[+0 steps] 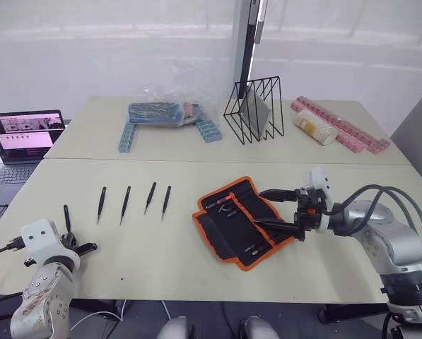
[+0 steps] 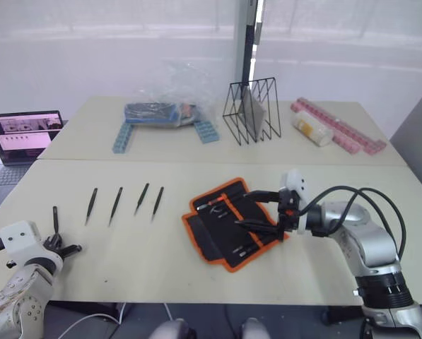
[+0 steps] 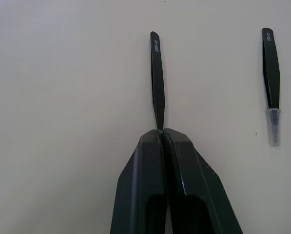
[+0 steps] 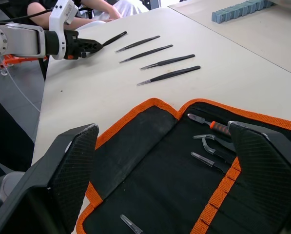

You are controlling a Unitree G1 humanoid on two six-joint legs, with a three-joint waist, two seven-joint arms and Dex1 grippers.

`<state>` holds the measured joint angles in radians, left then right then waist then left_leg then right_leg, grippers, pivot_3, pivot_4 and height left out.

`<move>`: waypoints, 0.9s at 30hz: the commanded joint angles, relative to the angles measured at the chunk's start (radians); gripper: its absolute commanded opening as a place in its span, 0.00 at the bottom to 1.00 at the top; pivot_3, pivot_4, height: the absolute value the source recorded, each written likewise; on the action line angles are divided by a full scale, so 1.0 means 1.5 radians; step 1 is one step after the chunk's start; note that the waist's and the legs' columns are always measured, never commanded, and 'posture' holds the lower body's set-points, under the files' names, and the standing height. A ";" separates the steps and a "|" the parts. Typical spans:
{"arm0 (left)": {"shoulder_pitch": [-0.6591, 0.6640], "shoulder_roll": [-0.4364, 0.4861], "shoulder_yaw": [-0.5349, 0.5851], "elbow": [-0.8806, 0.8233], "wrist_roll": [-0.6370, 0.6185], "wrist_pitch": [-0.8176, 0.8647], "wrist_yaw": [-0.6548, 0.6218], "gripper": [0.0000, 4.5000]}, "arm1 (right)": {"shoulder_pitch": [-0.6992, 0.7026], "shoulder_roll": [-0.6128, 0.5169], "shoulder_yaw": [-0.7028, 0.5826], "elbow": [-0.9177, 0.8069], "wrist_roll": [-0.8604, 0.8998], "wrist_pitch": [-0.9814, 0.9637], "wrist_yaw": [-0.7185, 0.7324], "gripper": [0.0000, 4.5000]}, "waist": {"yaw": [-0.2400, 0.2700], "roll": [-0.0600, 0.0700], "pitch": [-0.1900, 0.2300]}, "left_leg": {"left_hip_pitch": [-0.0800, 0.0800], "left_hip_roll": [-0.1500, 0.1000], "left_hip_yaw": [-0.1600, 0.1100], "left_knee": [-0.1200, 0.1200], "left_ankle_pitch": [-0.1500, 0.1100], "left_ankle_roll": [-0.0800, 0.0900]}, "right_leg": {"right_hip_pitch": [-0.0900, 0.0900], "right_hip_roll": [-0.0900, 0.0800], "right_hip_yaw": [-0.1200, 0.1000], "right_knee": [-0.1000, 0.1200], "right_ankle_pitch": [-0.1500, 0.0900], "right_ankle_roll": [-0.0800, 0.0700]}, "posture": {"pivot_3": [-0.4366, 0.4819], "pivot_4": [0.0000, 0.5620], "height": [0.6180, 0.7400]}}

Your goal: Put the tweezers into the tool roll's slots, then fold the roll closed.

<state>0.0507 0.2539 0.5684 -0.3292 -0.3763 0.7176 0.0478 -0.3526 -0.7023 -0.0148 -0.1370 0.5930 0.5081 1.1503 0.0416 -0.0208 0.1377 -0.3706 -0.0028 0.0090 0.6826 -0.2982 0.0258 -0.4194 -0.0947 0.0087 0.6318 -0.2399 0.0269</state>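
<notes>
Black left end effector [image 3: 163,134] pinches tweezers [image 3: 157,80]; right end effector [image 1: 278,209] spread over tool roll [image 1: 242,220].

You couldn't see the tip of the slim black metal tweezer [image 3: 157,80]: it was buried between the left gripper's [image 3: 163,134] closed black fingers.

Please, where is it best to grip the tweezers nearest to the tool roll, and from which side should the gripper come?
Probably at mid-length, from straight above. That pair of tweezers lies flat on the table, so only its narrow width offers a pinch. Its neighbour lies close, so the fingers should straddle it carefully.
</notes>
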 commanded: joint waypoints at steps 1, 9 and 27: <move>0.003 0.001 -0.021 0.017 0.001 0.000 -0.016 0.01 | 0.002 0.001 -0.021 -0.016 0.005 -0.016 -0.002 1.00 | 0.000 0.000 0.000 | 0.000 0.000 0.000 0.000 0.000 0.000 | 0.000 0.000 0.000 0.000 0.000 0.000 | 0.48 0.27 0.87; 0.015 0.069 -0.018 -0.038 0.019 -0.028 -0.058 0.01 | 0.050 0.006 -0.050 -0.018 0.001 -0.019 -0.045 1.00 | -0.003 -0.001 0.000 | -0.001 0.000 0.000 0.000 0.000 0.000 | -0.001 0.000 0.000 0.000 0.000 0.000 | 0.48 0.27 0.87; -0.176 0.248 -0.228 -0.099 -0.025 0.032 -0.283 0.00 | 0.238 0.100 -0.107 -0.071 -0.048 -0.105 -0.211 0.01 | -0.021 -0.002 0.000 | -0.003 0.000 0.000 0.000 0.000 0.000 | -0.002 0.003 0.000 -0.001 0.001 0.000 | 0.48 0.27 0.87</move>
<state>-0.1934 0.6130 0.2448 -0.4535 -0.3996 0.7704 -0.3485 -0.0026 -0.5580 -0.1604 -0.1968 0.5232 0.3729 0.8528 0.0102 -0.0233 0.1380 -0.3748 -0.0023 0.0083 0.6821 -0.2976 0.0252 -0.4225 -0.0888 0.0080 0.6308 -0.2386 0.0263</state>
